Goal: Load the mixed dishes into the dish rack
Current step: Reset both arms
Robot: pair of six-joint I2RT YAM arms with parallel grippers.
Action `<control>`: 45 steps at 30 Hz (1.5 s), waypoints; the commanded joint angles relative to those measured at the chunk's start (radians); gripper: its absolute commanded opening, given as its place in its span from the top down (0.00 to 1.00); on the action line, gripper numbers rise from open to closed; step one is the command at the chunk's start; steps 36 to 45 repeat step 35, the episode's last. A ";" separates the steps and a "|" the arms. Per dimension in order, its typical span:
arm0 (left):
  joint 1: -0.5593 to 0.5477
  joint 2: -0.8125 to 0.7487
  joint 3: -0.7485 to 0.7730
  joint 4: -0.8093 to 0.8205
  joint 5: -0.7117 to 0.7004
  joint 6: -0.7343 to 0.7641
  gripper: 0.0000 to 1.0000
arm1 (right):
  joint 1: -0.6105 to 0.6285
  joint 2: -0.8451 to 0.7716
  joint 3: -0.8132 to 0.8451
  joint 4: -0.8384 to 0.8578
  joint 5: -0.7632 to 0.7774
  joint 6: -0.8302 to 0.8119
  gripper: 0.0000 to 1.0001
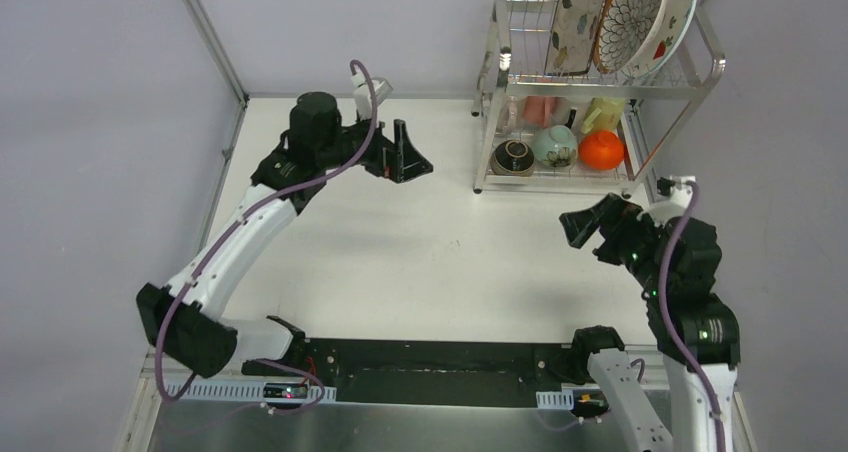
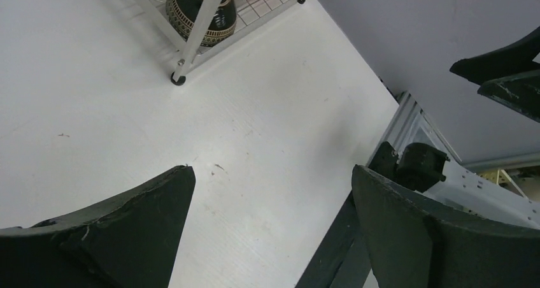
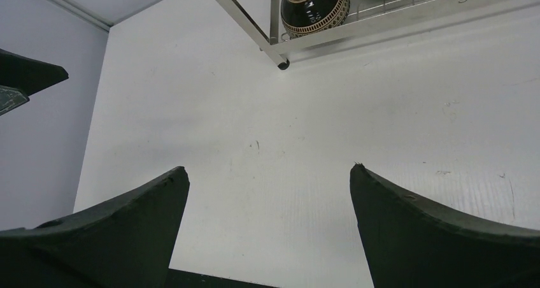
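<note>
The silver wire dish rack stands at the far right of the table. Its upper shelf holds the floral rectangle plate, the brown-petal round plate and the strawberry white plate, all on edge. Its lower shelf holds a pink cup, a yellow cup, the dark brown bowl, the pale green bowl and the red-orange bowl. My left gripper is open and empty, left of the rack. My right gripper is open and empty, in front of the rack.
The white table lies between the two grippers. Grey walls close the back and sides. A black base plate runs along the near edge. The rack's corner foot and the dark bowl show in the wrist views.
</note>
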 commanded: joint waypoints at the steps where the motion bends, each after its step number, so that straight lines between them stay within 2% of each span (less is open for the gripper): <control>1: 0.003 -0.145 -0.092 -0.042 -0.007 0.067 0.01 | 0.005 -0.115 0.021 -0.080 0.012 -0.041 0.01; 8: 0.002 -0.318 -0.209 -0.033 -0.020 0.106 0.01 | 0.006 -0.231 -0.029 -0.061 -0.019 -0.025 0.01; 14: 0.003 -0.406 -0.306 0.047 -0.029 0.112 0.01 | 0.005 -0.247 -0.070 -0.017 -0.047 0.011 0.01; 21: 0.003 -0.454 -0.367 0.085 -0.043 0.135 0.01 | 0.005 -0.234 -0.085 0.010 -0.041 0.021 0.01; 45: 0.003 -0.486 -0.378 0.084 -0.038 0.189 0.01 | 0.004 -0.252 -0.124 0.008 -0.038 0.035 0.01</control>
